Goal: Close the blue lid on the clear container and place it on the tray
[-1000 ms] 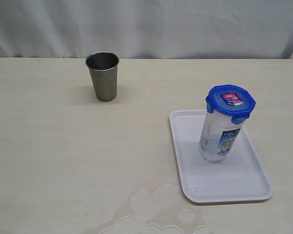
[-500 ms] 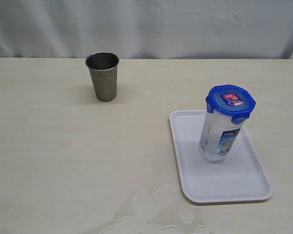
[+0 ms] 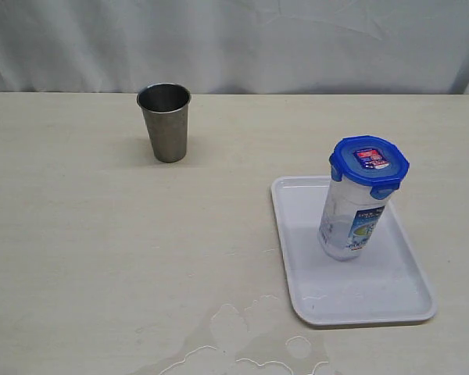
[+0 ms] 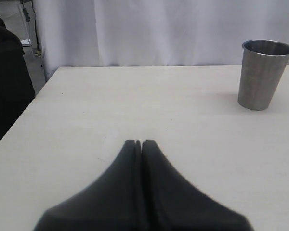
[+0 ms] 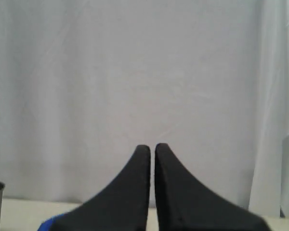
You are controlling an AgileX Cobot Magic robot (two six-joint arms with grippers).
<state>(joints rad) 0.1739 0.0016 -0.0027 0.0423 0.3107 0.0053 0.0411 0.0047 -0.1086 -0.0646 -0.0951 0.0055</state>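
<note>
The clear container [image 3: 349,223] stands upright on the white tray [image 3: 383,301] at the right of the table, with the blue lid [image 3: 369,161] sitting on its top. A corner of the blue lid [image 5: 47,224] shows in the right wrist view. Neither gripper appears in the exterior view. My left gripper [image 4: 141,142] is shut with nothing in it, held above bare table. My right gripper [image 5: 152,147] is shut and empty too, facing the white curtain.
A steel cup [image 3: 165,121] stands at the back left of the table and shows as the steel cup [image 4: 263,73] in the left wrist view. A water puddle [image 3: 246,336] lies near the front edge, left of the tray. A white curtain [image 3: 234,39] hangs behind.
</note>
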